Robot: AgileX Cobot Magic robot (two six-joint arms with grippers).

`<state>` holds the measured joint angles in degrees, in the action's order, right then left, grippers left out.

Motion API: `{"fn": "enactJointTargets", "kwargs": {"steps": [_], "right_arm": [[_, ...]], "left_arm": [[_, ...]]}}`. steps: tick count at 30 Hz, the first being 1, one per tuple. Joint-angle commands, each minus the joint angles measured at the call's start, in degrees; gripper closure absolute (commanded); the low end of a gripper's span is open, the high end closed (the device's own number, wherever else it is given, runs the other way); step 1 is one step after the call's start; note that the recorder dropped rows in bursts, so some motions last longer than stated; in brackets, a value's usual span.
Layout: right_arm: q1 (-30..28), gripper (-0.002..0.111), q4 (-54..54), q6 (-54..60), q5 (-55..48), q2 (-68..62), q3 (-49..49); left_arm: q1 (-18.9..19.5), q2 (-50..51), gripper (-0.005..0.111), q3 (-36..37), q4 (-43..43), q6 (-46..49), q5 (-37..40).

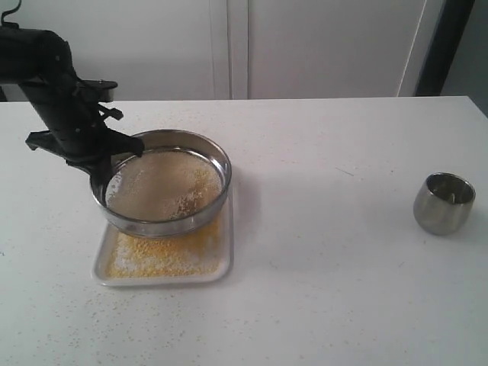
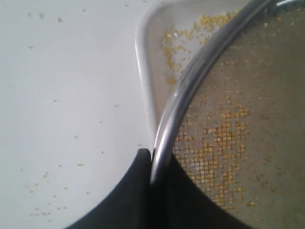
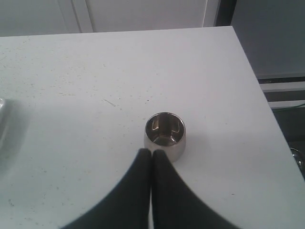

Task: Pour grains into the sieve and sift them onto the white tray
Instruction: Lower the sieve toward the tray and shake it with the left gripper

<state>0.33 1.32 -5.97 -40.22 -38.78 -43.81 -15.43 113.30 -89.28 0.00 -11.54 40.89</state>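
The sieve (image 1: 174, 226) hides the far half of the white tray (image 1: 163, 281), and the right arm is cut off from the exterior view. Golden grains (image 1: 164, 255) carpet the tray's near half, with darker ones on the mesh. The steel cup (image 3: 165, 136) shows only reflections inside. The left gripper (image 2: 152, 155) is clamped on the sieve's rim, over the tray. The right gripper (image 3: 151, 153) has its fingers pressed together and empty, high above the table.

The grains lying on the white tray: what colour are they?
The grains are golden yellow; the exterior view shows this best.
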Motion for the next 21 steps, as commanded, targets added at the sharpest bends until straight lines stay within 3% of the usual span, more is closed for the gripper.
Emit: {"fn": "enactJointTargets", "kwargs": {"steps": [1,4,6,8,9,10,12,14,17,21], "right_arm": [[-0.3,0.108,0.2,-0.2,0.4,0.3,-0.1],[-0.3,0.108,0.2,-0.2,0.4,0.3,-0.1],[-0.3,0.108,0.2,-0.2,0.6,0.3,-0.1],[-0.3,0.108,0.2,-0.2,0.6,0.4,-0.1],[-0.3,0.108,0.2,-0.2,0.6,0.4,-0.1],[-0.3,0.108,0.2,-0.2,0.6,0.4,-0.1],[-0.3,0.108,0.2,-0.2,0.6,0.4,-0.1],[-0.3,0.108,0.2,-0.2,0.6,0.4,-0.1],[-0.3,0.108,0.2,-0.2,0.6,0.4,-0.1],[-0.3,0.108,0.2,-0.2,0.6,0.4,-0.1]], "left_arm": [[-1.0,-1.2,0.107,0.4,-8.6,16.9,-0.4],[2.1,-0.7,0.107,0.6,-2.8,-4.4,-5.2],[2.6,-0.8,0.107,0.6,-8.0,1.4,-0.3],[0.2,-1.2,0.107,0.6,-13.4,15.6,4.1],[-1.0,-1.3,0.107,0.7,-12.6,17.6,3.4],[-1.5,-1.4,0.107,0.7,-9.3,17.3,0.8],[-0.6,-1.4,0.107,0.7,-2.1,5.1,-4.2],[1.5,-1.4,0.107,0.7,-0.7,-4.0,-3.0],[0.6,-1.4,0.107,0.7,-3.5,7.9,2.9],[0.1,-1.0,0.107,0.7,-3.4,4.4,1.5]]}}
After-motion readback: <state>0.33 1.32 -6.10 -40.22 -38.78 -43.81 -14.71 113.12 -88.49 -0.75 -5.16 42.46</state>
